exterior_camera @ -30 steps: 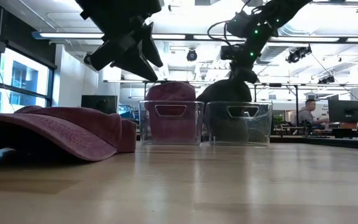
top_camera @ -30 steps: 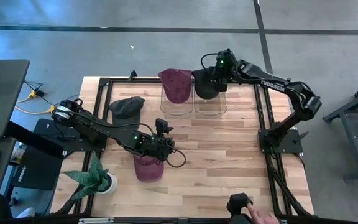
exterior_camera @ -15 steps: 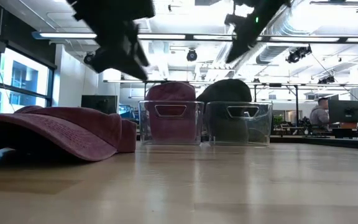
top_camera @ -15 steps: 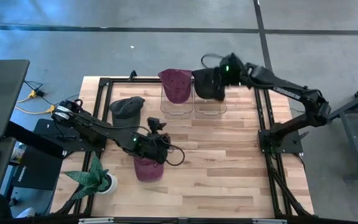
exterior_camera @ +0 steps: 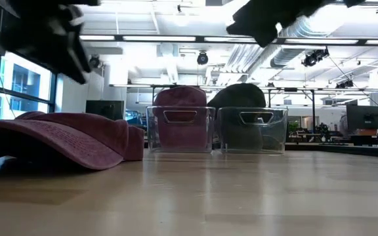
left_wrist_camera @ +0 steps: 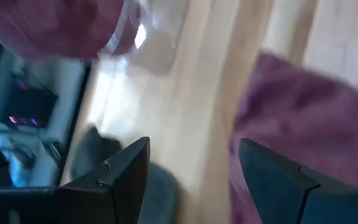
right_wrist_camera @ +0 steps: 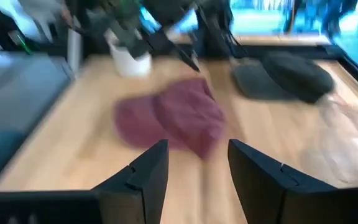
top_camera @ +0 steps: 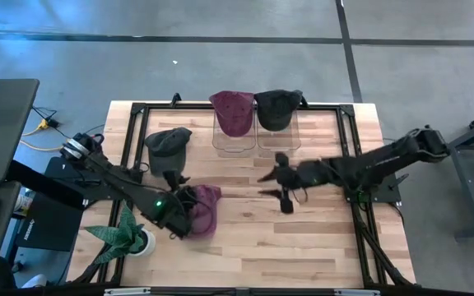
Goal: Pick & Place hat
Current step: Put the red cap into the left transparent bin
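maroon hat (top_camera: 204, 208) partly hidden, right gripper (top_camera: 276, 185) blurred

Even, cool daylight lit the overhead view, with only faint shadows on the table (top_camera: 303, 238) at lower centre. In the level view, bright ceiling strip lights (exterior_camera: 176, 38) glared across the top of the frame, and the near tabletop was out of focus. Both wrist views were heavily smeared by motion blur.

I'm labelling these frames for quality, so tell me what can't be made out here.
- Left gripper: high view, its tips merge with the maroon hat; contact unclear.
- Right gripper: high view, motion-blurred.
- Both arms: low view, dark smears cut off by the top edge.
- Grey hat: right wrist view, blurred.
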You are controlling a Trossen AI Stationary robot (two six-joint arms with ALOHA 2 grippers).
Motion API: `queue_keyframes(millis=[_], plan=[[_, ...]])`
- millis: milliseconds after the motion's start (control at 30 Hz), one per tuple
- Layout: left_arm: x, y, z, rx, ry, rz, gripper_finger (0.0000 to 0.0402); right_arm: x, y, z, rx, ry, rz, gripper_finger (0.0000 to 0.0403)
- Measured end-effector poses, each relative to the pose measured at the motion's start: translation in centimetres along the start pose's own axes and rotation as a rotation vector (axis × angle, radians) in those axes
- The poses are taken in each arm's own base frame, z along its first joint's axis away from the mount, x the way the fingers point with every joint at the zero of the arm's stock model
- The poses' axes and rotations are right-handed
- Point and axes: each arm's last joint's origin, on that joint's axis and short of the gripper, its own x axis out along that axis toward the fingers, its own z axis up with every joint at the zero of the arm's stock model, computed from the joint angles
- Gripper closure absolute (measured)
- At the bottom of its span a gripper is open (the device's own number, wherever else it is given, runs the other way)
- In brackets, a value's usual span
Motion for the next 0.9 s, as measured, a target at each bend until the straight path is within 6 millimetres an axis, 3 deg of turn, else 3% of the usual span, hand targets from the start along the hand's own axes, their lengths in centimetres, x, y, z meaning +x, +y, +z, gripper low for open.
queue_keyframes(millis=[233, 367, 500, 700, 800, 900], plan=[[-2.8, -0.6, -2.6, -0.116, 0.066, -0.160, 0.0165, -1.0, 3.7, -6.1, 0.082, -0.253, 0.027, 0.0241], [-2.0, -0.5, -3.9, -0.236, 0.090, -0.274, 0.0165, -2.1, 4.4, -8.1, 0.109, -0.365, 0.042, 0.0244], [0.1, 0.9, -4.6, -0.400, 0.052, -0.380, 0.0165, -2.7, 4.8, -8.6, 0.103, -0.415, 0.050, 0.0243], [5.5, 2.6, -5.8, -0.689, 0.064, -0.572, 0.0165, -2.7, 5.0, -8.6, 0.085, -0.415, 0.048, 0.0243], [8.0, 2.8, -6.6, -0.777, 0.053, -0.666, 0.0165, -2.7, 4.9, -8.6, 0.082, -0.412, 0.041, 0.0243], [9.8, 2.7, -7.6, -0.781, 0.052, -0.640, 0.0176, -2.7, 4.9, -8.6, 0.081, -0.408, 0.037, 0.0243]])
